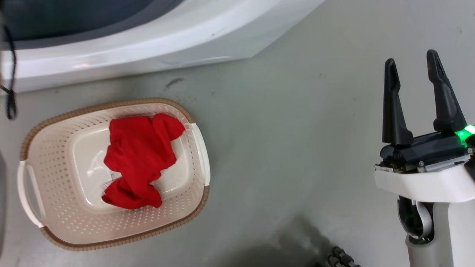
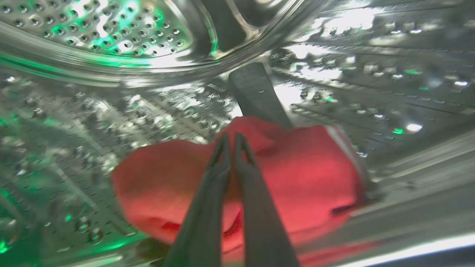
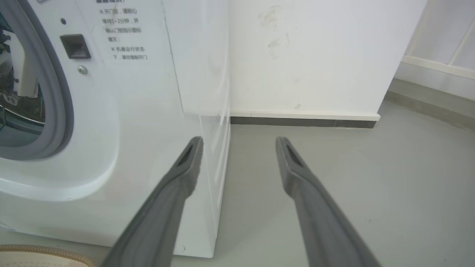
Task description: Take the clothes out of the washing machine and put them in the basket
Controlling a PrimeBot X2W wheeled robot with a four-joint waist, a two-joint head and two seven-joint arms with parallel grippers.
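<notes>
A grey, scuffed floor (image 1: 297,129) runs up to a white wall (image 3: 315,55) with a dark skirting strip, and the floor on that side lies open. Inside the shiny perforated drum (image 2: 111,111) the left gripper (image 2: 230,139) has its two fingers pressed nearly together, with the tips over the upper edge of a red garment (image 2: 308,167). I cannot tell whether any cloth is caught between them. That garment lies bunched on the drum's lower curve, a white stripe along one edge, just in front of a grey rib (image 2: 256,92). The right gripper (image 1: 412,61) is held out over bare floor, its fingers spread wide with nothing between them, well apart from everything else. It points past the front corner of the washing machine (image 3: 148,129). The basket (image 1: 55,167) sits on the floor close to the machine's white front, and a second red garment (image 1: 139,155) lies crumpled in the middle of it.
</notes>
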